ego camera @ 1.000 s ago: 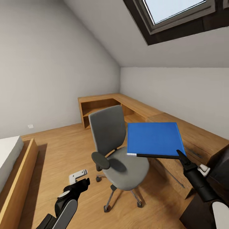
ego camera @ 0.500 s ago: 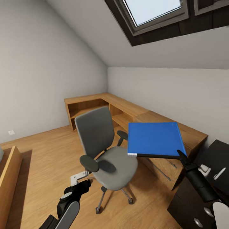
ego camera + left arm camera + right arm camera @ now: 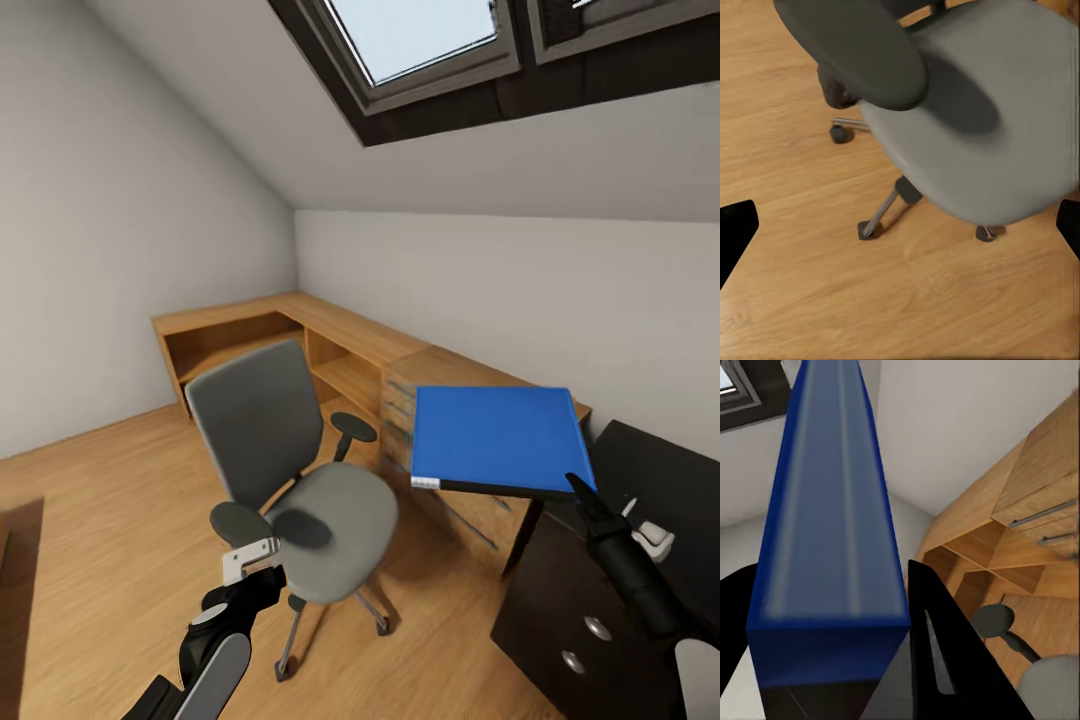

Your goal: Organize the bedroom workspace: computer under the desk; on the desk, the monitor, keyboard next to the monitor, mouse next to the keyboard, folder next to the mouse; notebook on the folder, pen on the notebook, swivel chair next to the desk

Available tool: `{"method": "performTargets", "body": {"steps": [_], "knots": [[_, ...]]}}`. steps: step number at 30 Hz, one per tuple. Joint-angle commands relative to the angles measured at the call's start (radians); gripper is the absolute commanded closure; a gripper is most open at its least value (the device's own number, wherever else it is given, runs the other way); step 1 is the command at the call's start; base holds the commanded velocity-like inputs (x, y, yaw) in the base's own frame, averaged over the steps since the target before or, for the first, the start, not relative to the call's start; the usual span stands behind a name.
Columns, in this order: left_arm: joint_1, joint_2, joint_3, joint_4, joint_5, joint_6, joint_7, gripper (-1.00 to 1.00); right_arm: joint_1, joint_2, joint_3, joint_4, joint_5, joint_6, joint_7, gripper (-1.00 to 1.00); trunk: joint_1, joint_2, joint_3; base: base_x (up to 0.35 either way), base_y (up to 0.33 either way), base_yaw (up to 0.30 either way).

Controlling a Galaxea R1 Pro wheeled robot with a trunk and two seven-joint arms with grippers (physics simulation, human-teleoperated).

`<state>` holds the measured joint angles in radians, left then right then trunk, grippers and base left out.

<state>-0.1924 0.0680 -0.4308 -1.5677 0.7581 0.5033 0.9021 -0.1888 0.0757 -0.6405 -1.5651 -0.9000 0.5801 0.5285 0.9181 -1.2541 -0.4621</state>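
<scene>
The swivel chair [image 3: 300, 480], with grey seat and back and black armrests, stands on the wooden floor left of centre; its seat [image 3: 982, 112] is bare. My right gripper [image 3: 582, 492] is shut on the near corner of the bright blue folder [image 3: 495, 438], which it holds flat in the air between the chair and the desk [image 3: 650, 470]. The folder's edge [image 3: 832, 510] runs between the right gripper's black fingers [image 3: 937, 645]. My left gripper [image 3: 260, 572] hangs open low beside the chair's near armrest, with nothing between its fingers [image 3: 735, 232].
A light wooden drawer chest [image 3: 440, 385] and low wooden shelving [image 3: 300, 335] run along the far wall behind the chair. The desk's black drawer unit [image 3: 580, 625] is at the lower right. A skylight [image 3: 420, 40] sits in the sloped ceiling. Open floor [image 3: 100, 520] lies left.
The whole view has swung to the right: the chair and shelving sit further left, and more of the black desk shows. The folder stays held in my right gripper.
</scene>
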Motion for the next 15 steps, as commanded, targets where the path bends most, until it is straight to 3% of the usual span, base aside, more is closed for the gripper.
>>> {"method": "performTargets", "body": {"steps": [1, 15], "knots": [[-0.001, 0.001, -0.002, -0.002, 0.006, 0.003, 0.008, -1.00, -0.001, 0.001, -0.003, 0.000, -0.005, 0.006, -0.001, 1.00, -0.004, 0.007, 0.001, 0.000, 0.000, -0.266], [-0.001, 0.001, -0.002, -0.002, 0.006, 0.003, 0.008, -1.00, -0.001, -0.004, -0.006, -0.001, -0.005, -0.011, -0.022, 1.00, -0.058, 0.105, 0.036, 0.000, 0.000, -0.269]]}}
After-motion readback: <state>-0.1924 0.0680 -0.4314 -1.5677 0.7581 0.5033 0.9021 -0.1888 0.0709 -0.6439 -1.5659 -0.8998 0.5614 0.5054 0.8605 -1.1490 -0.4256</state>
